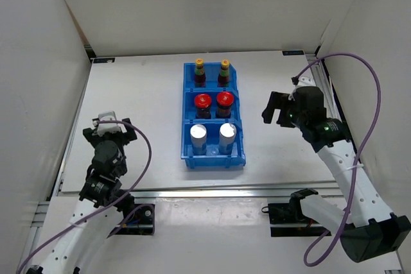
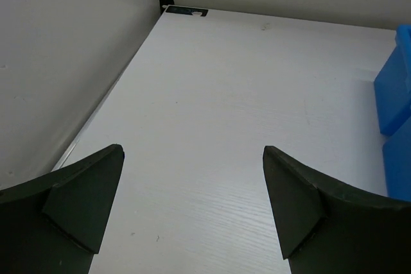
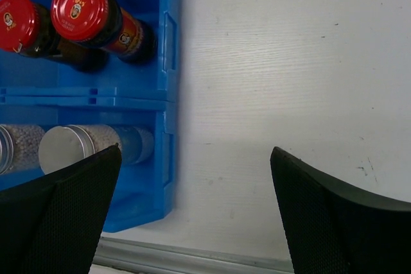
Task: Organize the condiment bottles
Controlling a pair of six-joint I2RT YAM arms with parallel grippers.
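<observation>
Left pincer (image 1: 110, 126) and right pincer (image 1: 276, 111) are held open and empty, condiment bottles (image 1: 203, 102) are paired in the bin (image 1: 215, 161) on the table (image 1: 138, 104), so sorting is judged done and only retreat is needed.

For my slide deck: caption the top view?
Six condiment bottles paired in blue bin; left gripper and right gripper open.
</observation>
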